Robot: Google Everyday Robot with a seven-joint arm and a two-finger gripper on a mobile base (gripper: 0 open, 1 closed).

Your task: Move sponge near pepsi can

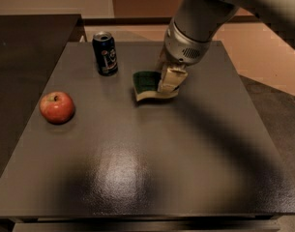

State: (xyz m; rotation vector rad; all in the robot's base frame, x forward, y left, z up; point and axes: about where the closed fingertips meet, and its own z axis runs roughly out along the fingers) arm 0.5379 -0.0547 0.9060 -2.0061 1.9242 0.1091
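Dark table (137, 178): end effector (167, 87) clamped on sponge (145, 83), sponge's left half protruding, near pepsi can (105, 53).

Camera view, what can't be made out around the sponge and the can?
- The sponge: its right end is covered by the tool, which grips it just right of the pepsi can.
- Whether the sponge rests on the table: cannot tell, its near edge curls.
- The arm: cut off by the top edge.
- The pepsi can: its print is too small to read.
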